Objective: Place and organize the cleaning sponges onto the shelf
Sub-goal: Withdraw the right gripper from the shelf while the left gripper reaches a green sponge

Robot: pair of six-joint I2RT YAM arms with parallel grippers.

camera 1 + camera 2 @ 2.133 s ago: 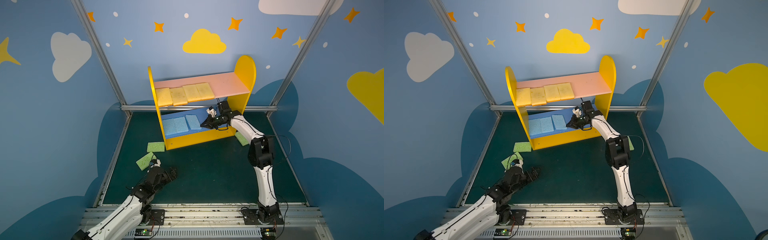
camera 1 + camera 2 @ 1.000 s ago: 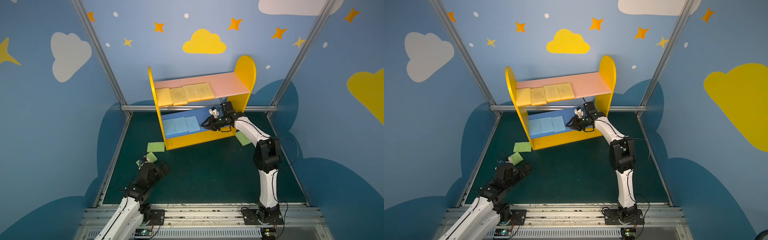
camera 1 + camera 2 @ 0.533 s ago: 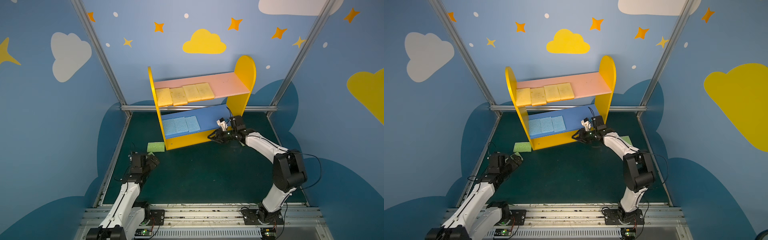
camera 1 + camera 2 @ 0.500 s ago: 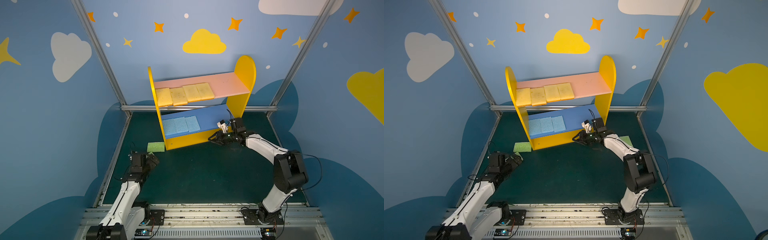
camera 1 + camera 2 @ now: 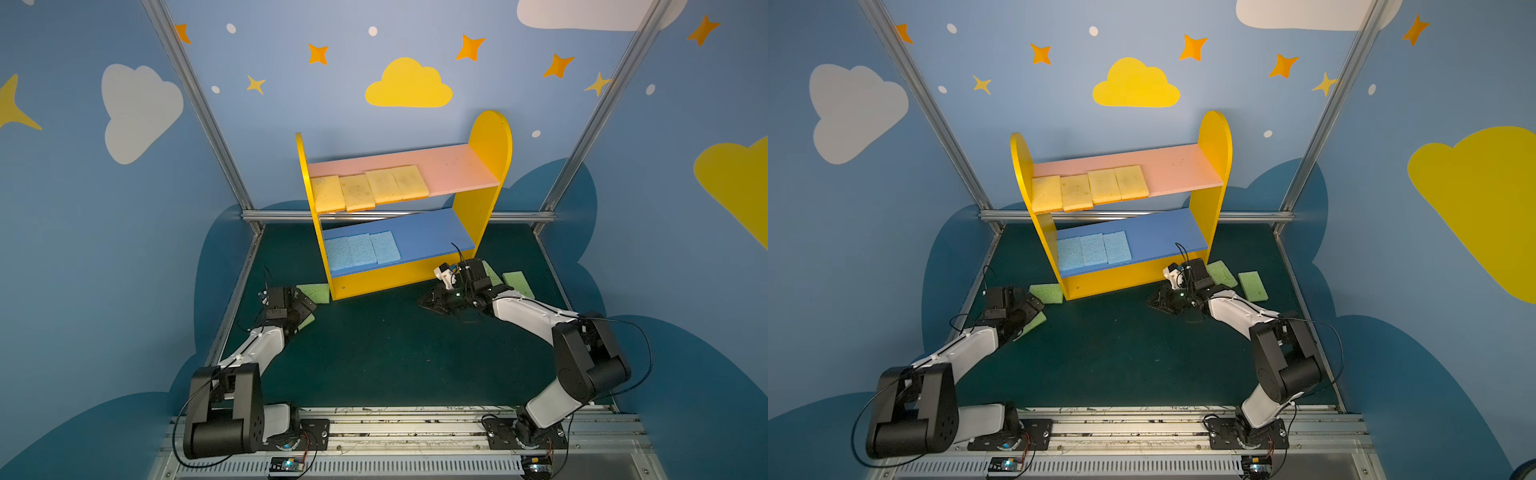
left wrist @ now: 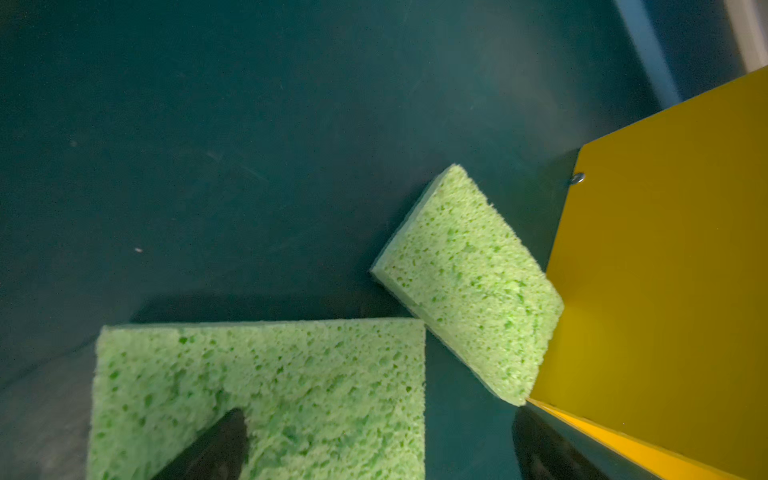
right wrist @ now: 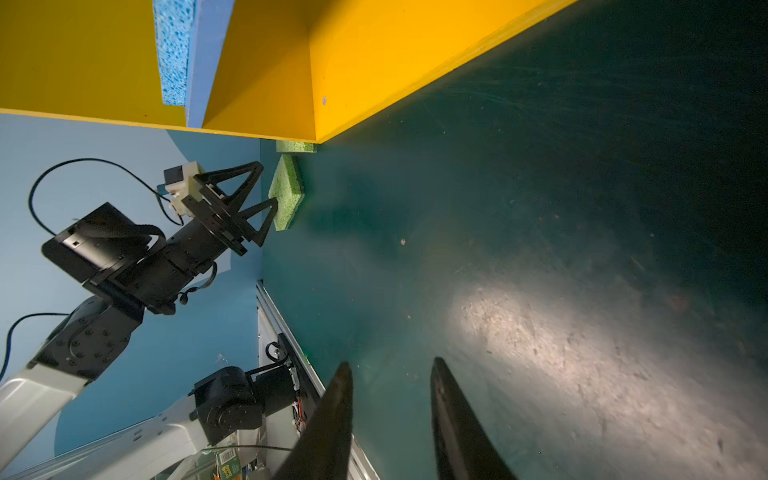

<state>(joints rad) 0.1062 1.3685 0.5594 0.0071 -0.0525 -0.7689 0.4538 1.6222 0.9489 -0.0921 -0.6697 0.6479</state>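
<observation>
The shelf (image 5: 399, 278) (image 5: 1125, 282) carries several yellow cleaning sponges (image 5: 370, 191) on its pink board and three light blue ones (image 5: 360, 249) on its blue board. Left of it my left gripper (image 5: 293, 307) (image 5: 1023, 309) (image 6: 378, 415) hangs open over a green sponge (image 6: 257, 395) (image 5: 1034, 322) on the mat. One finger (image 6: 220, 444) is above the sponge, the other past its edge. A second green sponge (image 6: 469, 282) (image 5: 313, 291) lies against the shelf's side. My right gripper (image 5: 424, 301) (image 7: 390, 370) is low over the mat before the shelf, its jaws partly apart and empty.
Two more green sponges (image 5: 1252, 285) (image 5: 1222, 273) lie on the mat right of the shelf, behind my right wrist. Aluminium posts and blue walls close the dark green mat (image 5: 395, 353) on three sides. A rail with both arm bases runs along the front.
My right gripper pulled out from over the blue board and dropped to the mat before the shelf, its jaws opening partway. The left gripper swung left and back over the green sponge.
</observation>
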